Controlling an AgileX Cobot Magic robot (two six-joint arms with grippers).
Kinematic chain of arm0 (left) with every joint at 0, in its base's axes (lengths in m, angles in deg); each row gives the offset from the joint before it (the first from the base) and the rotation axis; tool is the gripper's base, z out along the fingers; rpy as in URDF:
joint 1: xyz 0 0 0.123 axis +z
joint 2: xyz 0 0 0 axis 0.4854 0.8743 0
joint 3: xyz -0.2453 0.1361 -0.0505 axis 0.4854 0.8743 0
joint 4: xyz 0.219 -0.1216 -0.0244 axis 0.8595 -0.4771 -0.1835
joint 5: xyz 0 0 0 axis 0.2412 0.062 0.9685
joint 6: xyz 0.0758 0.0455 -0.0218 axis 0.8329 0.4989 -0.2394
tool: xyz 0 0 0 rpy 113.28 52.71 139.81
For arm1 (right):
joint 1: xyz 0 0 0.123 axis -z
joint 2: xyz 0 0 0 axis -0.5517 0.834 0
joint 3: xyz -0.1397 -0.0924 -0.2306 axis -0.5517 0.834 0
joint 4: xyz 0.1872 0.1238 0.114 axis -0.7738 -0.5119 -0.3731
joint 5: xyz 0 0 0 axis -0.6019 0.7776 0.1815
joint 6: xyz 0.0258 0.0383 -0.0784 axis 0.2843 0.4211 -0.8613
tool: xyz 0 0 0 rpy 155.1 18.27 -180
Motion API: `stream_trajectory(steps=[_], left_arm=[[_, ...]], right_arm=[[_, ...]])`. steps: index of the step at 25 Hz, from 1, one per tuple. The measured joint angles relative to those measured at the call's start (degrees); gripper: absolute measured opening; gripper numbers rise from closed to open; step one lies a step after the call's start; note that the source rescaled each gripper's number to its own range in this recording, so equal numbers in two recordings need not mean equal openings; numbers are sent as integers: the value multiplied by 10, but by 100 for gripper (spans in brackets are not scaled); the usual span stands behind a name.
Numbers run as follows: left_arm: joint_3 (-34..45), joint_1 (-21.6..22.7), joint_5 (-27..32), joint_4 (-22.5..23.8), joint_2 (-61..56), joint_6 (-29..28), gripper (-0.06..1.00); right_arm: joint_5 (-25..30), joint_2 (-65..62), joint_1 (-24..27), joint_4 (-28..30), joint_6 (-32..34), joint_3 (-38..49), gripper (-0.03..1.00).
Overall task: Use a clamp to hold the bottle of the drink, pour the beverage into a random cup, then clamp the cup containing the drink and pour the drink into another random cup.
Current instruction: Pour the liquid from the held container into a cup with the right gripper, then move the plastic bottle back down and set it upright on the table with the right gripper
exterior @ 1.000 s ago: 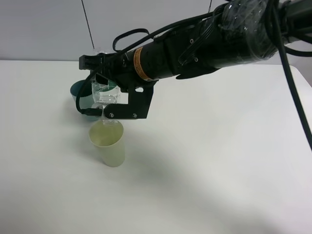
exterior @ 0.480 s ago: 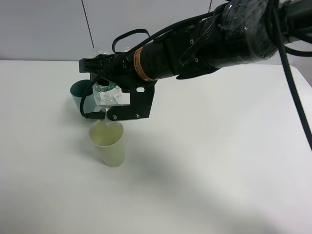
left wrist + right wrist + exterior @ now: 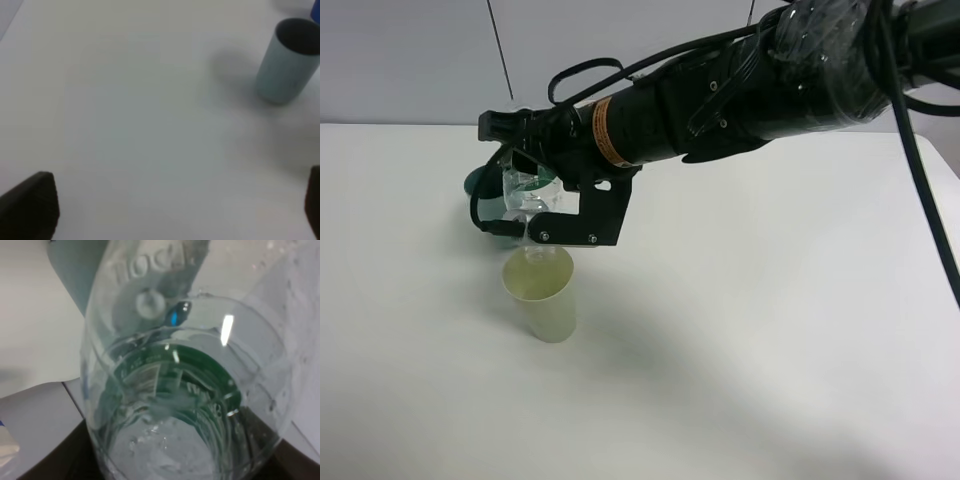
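Exterior high: right hand [image 3: 538, 188] grips the tilted bottle [image 3: 520, 196] above the yellow-green cup [image 3: 542, 292]; left hand [image 3: 172, 210] spread, empty

- Straight below the right gripper [image 3: 538, 220], the way down was blocked by the pale yellow-green cup [image 3: 542, 290], its open mouth set just under the tilted bottle [image 3: 523, 188] clamped in the jaws.
- Just beyond that gripper, room was taken up by the teal cup [image 3: 475, 183], partly hidden behind the jaws.
- On the arm's side of the gripper, the table [image 3: 750, 330] was seen bare and passable.
- Ahead of the left gripper [image 3: 172, 212], bare table was seen between the wide-set fingers. Only the teal cup was met there, well ahead and off to one side.
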Motion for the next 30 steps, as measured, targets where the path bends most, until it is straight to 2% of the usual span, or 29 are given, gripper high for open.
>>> stream_trajectory(steps=[7, 10, 14, 17, 23, 26, 30], left_arm=[[0, 0, 0, 0, 0, 0, 100], [0, 0, 0, 0, 0, 0, 100], [0, 0, 0, 0, 0, 0, 100], [0, 0, 0, 0, 0, 0, 100], [0, 0, 0, 0, 0, 0, 100], [0, 0, 0, 0, 0, 0, 100], [0, 0, 0, 0, 0, 0, 100]], right_arm=[[5, 0, 0, 6, 10, 0, 0], [29, 0, 0, -3, 68, 0, 0], [53, 0, 1, -41, 246, 0, 0], [57, 0, 2, -82, 403, 0, 0], [66, 0, 6, -126, 642, 0, 0], [84, 0, 9, -155, 715, 0, 0], [95, -19, 20, -230, 763, 0, 0]])
